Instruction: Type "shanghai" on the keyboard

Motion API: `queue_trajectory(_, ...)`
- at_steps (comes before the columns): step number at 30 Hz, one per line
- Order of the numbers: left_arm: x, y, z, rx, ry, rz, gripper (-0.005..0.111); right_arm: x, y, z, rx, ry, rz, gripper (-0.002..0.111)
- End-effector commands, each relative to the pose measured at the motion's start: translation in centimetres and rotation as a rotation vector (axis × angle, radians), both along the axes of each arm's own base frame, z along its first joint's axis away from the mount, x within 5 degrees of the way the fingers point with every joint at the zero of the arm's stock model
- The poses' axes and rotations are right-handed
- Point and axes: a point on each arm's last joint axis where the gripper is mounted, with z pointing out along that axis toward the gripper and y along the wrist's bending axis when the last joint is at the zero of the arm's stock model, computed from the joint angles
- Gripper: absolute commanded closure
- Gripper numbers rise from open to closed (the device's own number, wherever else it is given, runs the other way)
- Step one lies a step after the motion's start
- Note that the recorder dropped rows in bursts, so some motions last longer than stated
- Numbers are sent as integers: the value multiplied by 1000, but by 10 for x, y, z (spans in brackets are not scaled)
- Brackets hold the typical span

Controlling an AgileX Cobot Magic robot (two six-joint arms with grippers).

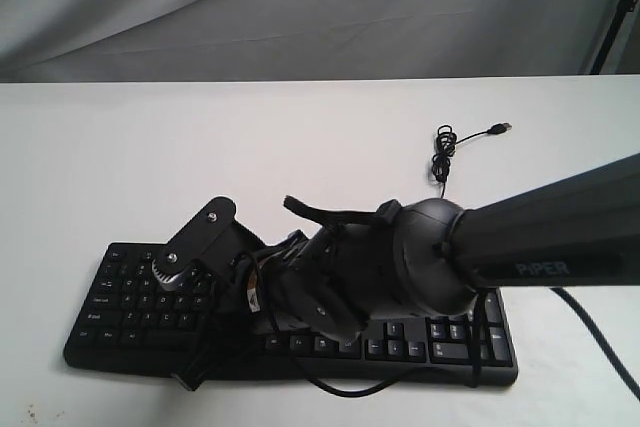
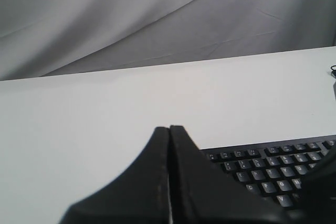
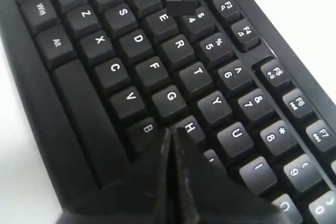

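The black keyboard (image 1: 130, 292) lies along the near edge of the white table (image 1: 300, 137), its middle covered by my right arm (image 1: 430, 257). In the right wrist view the right gripper (image 3: 172, 130) is shut and empty. Its tip sits low over the keyboard (image 3: 136, 40), right at the near corner of the H key (image 3: 190, 127), beside B (image 3: 148, 128). The left gripper (image 2: 169, 128) is shut too, with nothing in it. It is raised short of the keyboard and points out over bare table. In the exterior view the left gripper (image 1: 220, 207) is out of sight.
The keyboard's thin USB cable (image 1: 443, 152) lies coiled on the table behind the keyboard, plug (image 1: 500, 129) pointing right. Grey cloth (image 1: 300, 7) hangs behind the table. A black arm cable (image 1: 595, 342) trails off at the right. A dark stand (image 1: 615, 17) is at the far right.
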Motion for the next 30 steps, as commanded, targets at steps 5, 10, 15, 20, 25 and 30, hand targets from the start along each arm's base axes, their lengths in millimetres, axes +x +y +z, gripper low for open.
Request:
queue_trajectory(5, 0, 0, -1, -3, -4, -4, 107, 0, -2, -1, 3, 1, -6, 108)
queue_trajectory(10, 0, 0, -1, -3, -4, -4, 107, -1, -3, -2, -17, 15, -6, 108)
queue_trajectory(15, 0, 0, -1, -3, -4, -4, 107, -1, -3, -11, -34, 28, -6, 108)
queue_trajectory(20, 0, 0, -1, -3, -4, -4, 107, 0, -3, -10, -29, 21, -2, 108)
queue_trajectory(25, 0, 0, -1, -3, -4, -4, 107, -1, -3, 13, 5, -8, 2, 108)
queue_trajectory(30, 0, 0, -1, -3, -4, -4, 107, 4, 4, 25, 34, -43, 17, 108)
